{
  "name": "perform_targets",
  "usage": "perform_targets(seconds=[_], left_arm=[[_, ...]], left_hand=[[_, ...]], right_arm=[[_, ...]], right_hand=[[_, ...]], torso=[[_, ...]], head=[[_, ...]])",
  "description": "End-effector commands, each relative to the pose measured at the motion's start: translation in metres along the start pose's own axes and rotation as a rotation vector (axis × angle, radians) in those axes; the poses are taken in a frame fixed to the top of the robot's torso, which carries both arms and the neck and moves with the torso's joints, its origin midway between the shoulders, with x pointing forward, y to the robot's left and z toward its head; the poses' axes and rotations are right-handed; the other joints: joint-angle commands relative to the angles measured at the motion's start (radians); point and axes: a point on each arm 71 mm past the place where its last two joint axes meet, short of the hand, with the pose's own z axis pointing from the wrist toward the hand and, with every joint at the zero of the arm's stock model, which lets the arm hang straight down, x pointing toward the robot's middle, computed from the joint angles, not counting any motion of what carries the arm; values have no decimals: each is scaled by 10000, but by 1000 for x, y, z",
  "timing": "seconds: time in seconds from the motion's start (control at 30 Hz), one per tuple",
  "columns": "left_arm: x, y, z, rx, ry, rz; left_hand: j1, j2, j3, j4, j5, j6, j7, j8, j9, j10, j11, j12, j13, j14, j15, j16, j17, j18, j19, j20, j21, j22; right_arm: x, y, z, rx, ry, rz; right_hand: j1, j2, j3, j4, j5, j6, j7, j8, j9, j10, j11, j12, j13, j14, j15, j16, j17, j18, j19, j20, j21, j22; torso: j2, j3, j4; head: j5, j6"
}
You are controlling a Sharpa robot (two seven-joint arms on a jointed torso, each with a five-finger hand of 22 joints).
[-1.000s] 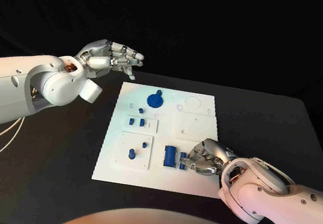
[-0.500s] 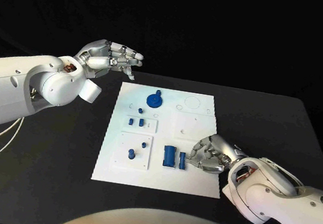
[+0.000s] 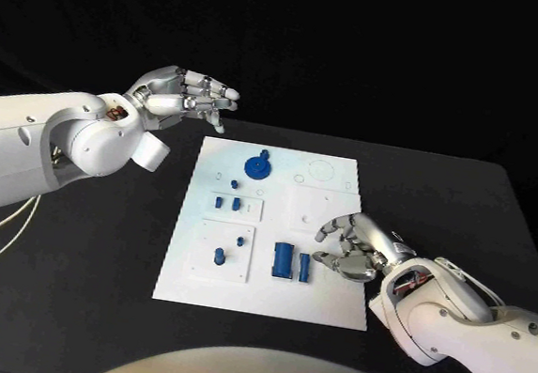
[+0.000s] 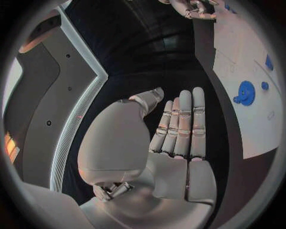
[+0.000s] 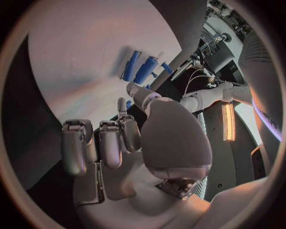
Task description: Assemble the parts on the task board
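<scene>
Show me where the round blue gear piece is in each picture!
Head view: blue gear sits at the far end of the task board.
Left wrist view: gear on the board beyond the left hand.
Right wrist view: not in it.
Shared landmark: the white task board.

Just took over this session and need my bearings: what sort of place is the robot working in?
Likely a lab or test bench: a black table against a dark backdrop, a white task board carrying small blue parts, and equipment with cables showing in the right wrist view.
</scene>
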Motion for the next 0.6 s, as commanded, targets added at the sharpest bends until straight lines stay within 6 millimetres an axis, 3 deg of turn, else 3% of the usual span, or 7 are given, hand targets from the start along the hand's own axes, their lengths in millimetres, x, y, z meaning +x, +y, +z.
perform_targets(seconds=[0.03, 0.6], left_arm=[[2, -1, 1, 86, 160, -67], [2, -1, 0, 78, 168, -70]], left_hand=[[-31, 57, -12, 70, 21, -44, -8, 68, 6, -68, -32, 68, -16, -30, 32, 47, 9, 130, 79, 14, -66, -10], [-31, 57, -12, 70, 21, -44, -8, 68, 6, -68, -32, 68, -16, -30, 32, 47, 9, 130, 79, 14, -66, -10]], right_arm=[[3, 4, 1, -555, -37, -166], [15, 3, 7, -336, 339, -195]], right_hand=[[139, 104, 196, -58, -19, 145, -3, -95, -99, 11, 74, 40, 1129, 740, 70, 69, 1280, 23, 735, 75, 76, 2418], [-137, 83, 315, -34, -24, 590, -87, -150, -280, 51, 15, 113, 1159, 748, 28, 91, 1325, 15, 754, 56, 120, 2430]], torso=[[5, 4, 9], [6, 0, -3]], head=[[8, 2], [34, 2]])
